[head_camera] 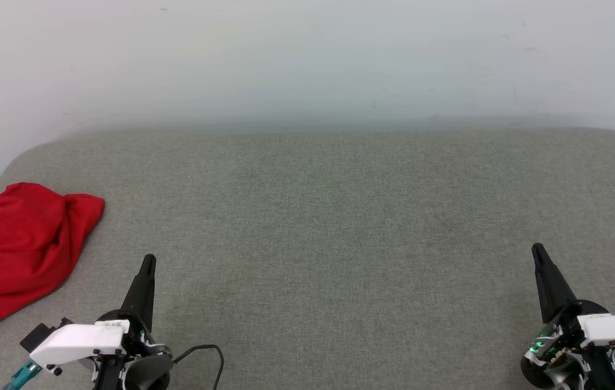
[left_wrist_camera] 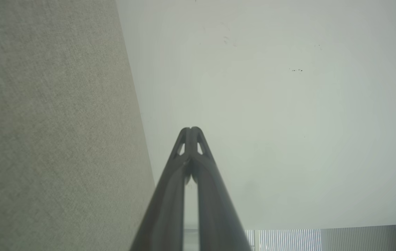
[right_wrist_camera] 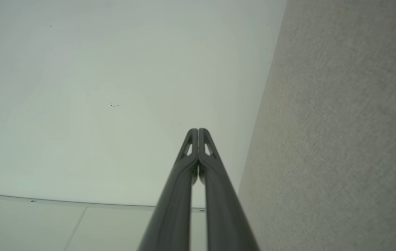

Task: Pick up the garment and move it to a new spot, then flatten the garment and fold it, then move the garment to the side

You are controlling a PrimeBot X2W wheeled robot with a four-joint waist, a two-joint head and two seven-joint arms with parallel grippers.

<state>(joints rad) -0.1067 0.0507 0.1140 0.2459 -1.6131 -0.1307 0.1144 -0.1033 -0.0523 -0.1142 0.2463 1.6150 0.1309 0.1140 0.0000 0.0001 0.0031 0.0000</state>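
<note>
The bright red, soft jersey garment [head_camera: 20, 249] lay bunched in a loose heap at the far left edge of the grey fabric-covered tabletop [head_camera: 318, 227], with part of it running out of the head view. The left claw [head_camera: 148, 261] hovered to its right, near but apart. The right claw [head_camera: 538, 250] sat well away at the opposite side. Both claws were pressed fully shut, fingertips together, with nothing between them. The garment looked light and limp, likely to sag and lose its shape when lifted, but not fragile. Pinching a thick gathered fold, such as the ridge near its upper right corner, would probably hold better than a single thin layer, which might slip.
</note>
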